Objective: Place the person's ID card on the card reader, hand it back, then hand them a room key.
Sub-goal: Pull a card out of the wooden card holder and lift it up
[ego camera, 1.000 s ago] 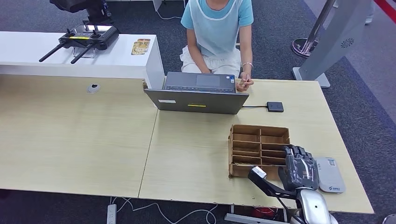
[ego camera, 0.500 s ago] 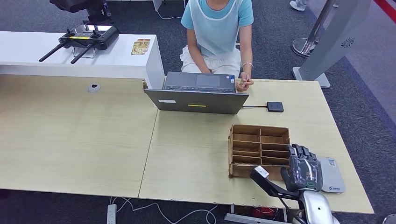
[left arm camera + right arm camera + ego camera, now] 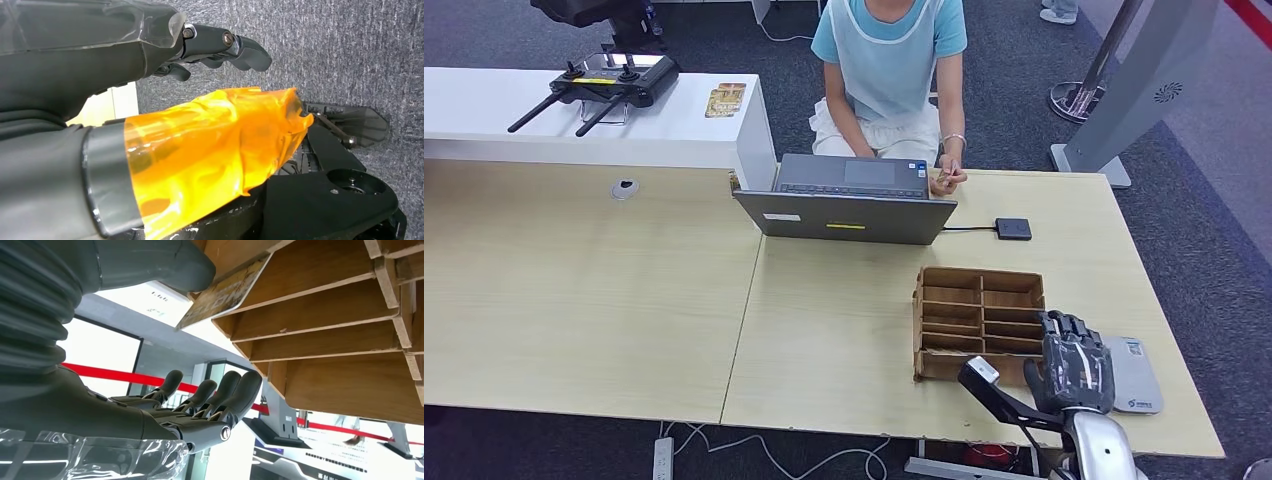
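Note:
A brown cardboard organizer (image 3: 979,318) with several slots stands on the right part of the desk. My right hand (image 3: 1074,367) hovers at its right end, between it and a flat grey card reader (image 3: 1132,378). In the right wrist view a gold-printed card (image 3: 226,289) sticks out of one organizer slot (image 3: 320,310). The thumb (image 3: 150,262) lies beside the card's edge while the fingers (image 3: 210,400) stretch out well apart from it, gripping nothing. My left hand (image 3: 150,100) hangs over grey carpet with nothing in it. The person (image 3: 889,60) sits behind the laptop (image 3: 849,205), one hand (image 3: 947,180) at its corner.
A small black box (image 3: 1013,228) is cabled to the laptop. A white counter (image 3: 674,120) at the back left carries a black remote controller (image 3: 609,85). A grey stand (image 3: 1124,90) rises at the back right. The desk's left half (image 3: 574,290) is bare wood.
My right hand has shifted slightly to the right and toward the desk's near edge, staying beside the organizer. The person has hardly moved.

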Robot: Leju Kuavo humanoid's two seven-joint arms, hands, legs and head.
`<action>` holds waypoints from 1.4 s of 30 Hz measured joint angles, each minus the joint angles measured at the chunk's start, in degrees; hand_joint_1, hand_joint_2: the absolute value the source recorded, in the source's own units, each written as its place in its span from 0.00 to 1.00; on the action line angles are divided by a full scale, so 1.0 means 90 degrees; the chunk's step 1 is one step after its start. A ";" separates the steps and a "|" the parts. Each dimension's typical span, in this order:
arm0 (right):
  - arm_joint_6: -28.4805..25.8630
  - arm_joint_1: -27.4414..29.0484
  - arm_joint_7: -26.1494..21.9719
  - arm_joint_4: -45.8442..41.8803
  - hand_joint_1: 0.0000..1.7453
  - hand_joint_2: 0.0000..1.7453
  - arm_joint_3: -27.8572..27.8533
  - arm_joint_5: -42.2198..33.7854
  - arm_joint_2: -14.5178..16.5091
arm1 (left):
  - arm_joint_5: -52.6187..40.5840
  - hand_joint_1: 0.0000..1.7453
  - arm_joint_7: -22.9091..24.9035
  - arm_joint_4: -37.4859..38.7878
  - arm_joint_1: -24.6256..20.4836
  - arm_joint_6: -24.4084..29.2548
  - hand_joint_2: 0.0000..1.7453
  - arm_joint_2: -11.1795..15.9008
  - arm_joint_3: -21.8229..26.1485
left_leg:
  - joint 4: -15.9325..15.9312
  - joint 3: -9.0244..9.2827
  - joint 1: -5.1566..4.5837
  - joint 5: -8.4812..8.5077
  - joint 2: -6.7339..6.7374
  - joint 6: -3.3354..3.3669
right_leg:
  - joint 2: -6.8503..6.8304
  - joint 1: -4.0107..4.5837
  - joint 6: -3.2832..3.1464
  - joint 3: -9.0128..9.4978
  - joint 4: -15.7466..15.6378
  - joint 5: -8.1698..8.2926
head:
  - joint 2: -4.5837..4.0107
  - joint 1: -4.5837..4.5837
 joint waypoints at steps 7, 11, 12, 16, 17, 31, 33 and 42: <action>0.0002 0.0053 -0.0010 -0.0002 0.41 1.00 -0.0010 0.0005 0.0041 | 0.0010 0.00 0.0000 0.0000 -0.0001 0.0007 0.00 0.0000 0.0000 | 0.0000 0.0000 0.0000 0.0000 0.0000 0.0000 | 0.0000 0.0000 0.0000 0.0000 0.0000 0.0000 | 0.0000 -0.0001; 0.0004 0.0056 -0.0011 -0.0002 0.45 1.00 -0.0015 0.0016 0.0058 | 0.0012 0.00 0.0000 0.0000 -0.0002 0.0007 0.00 0.0000 0.0001 | 0.0000 0.0000 0.0000 0.0000 0.0000 0.0000 | 0.0000 0.0000 0.0000 0.0000 0.0000 0.0000 | -0.0001 -0.0001; 0.0009 0.0057 -0.0011 -0.0002 0.45 1.00 -0.0015 0.0019 0.0063 | 0.0012 0.00 0.0000 0.0000 -0.0002 0.0008 0.00 0.0000 0.0001 | 0.0000 0.0000 0.0000 0.0000 0.0000 0.0000 | 0.0000 0.0000 0.0000 0.0000 0.0000 0.0000 | -0.0001 0.0000; 0.0022 0.0069 -0.0011 -0.0001 0.48 1.00 -0.0021 0.0024 0.0082 | 0.0021 0.00 0.0000 0.0000 -0.0002 0.0016 0.00 0.0000 0.0002 | 0.0000 0.0000 0.0000 0.0000 0.0000 0.0000 | 0.0000 0.0000 0.0000 0.0000 0.0000 0.0000 | 0.0000 -0.0001; 0.0022 0.0073 -0.0011 -0.0001 0.51 1.00 -0.0022 0.0024 0.0086 | 0.0026 0.00 0.0000 0.0000 -0.0002 0.0018 0.00 0.0000 0.0002 | 0.0000 0.0000 0.0000 0.0000 0.0000 0.0000 | 0.0000 0.0000 0.0000 0.0000 0.0000 0.0000 | 0.0001 -0.0001; 0.0032 0.0077 -0.0011 -0.0002 0.72 1.00 -0.0044 0.0036 0.0144 | 0.0039 0.00 0.0000 0.0000 -0.0006 0.0029 0.00 -0.0002 0.0002 | 0.0000 0.0000 0.0000 0.0000 0.0000 0.0000 | 0.0000 0.0000 0.0000 0.0000 0.0000 0.0000 | 0.0001 -0.0001; 0.0032 0.0077 -0.0011 -0.0001 0.72 1.00 -0.0047 0.0036 0.0147 | 0.0046 0.00 0.0000 0.0000 -0.0006 0.0030 0.00 -0.0002 0.0002 | 0.0000 0.0000 0.0000 0.0000 0.0000 0.0000 | 0.0000 0.0000 0.0000 0.0000 0.0000 0.0000 | 0.0001 -0.0001; 0.0032 0.0077 -0.0012 -0.0002 0.74 1.00 -0.0089 0.0036 0.0151 | 0.0049 0.00 0.0000 0.0000 -0.0007 0.0034 0.00 -0.0002 0.0002 | 0.0000 0.0000 0.0000 0.0000 0.0000 0.0000 | 0.0000 0.0000 0.0000 0.0000 0.0000 0.0000 | 0.0000 -0.0001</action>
